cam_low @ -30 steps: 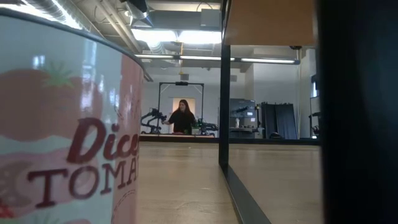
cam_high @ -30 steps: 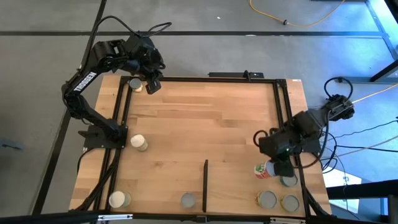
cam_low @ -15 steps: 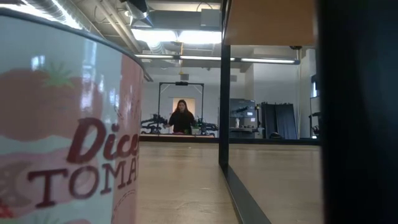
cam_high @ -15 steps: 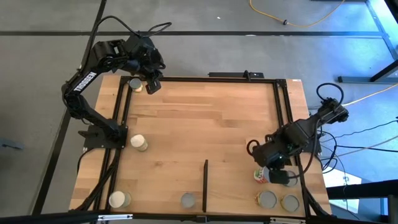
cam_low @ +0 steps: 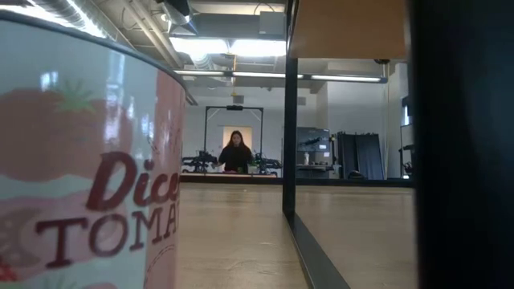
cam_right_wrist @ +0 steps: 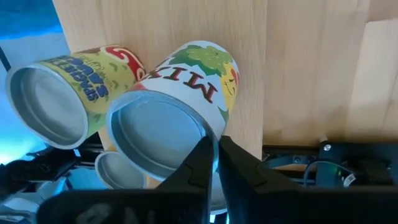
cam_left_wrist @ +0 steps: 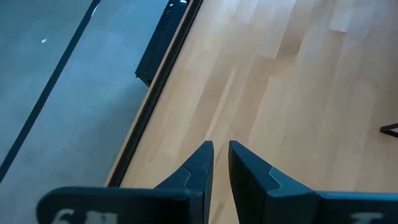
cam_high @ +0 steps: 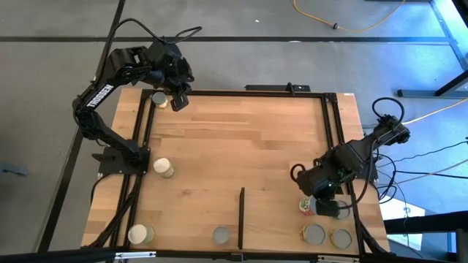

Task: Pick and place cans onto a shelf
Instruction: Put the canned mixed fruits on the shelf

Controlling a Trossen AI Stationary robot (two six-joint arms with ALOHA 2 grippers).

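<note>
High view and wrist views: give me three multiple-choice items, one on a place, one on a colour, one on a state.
1. Where is the right gripper in the high view?
A. At the table's middle
B. Beside the left arm's base
C. Over the cluster of cans by the table's right edge

2. In the right wrist view, what colour is the side of the can next to the MIX can?
A. Blue
B. Yellow
C. Black

3. What does the left gripper hold?
A. Nothing
B. A red can
C. A cable

Answers:
1 C: the high view shows it above the cans at the right edge.
2 B: its label is yellow with red marks.
3 A: the left wrist view shows only bare wood past it.
</note>
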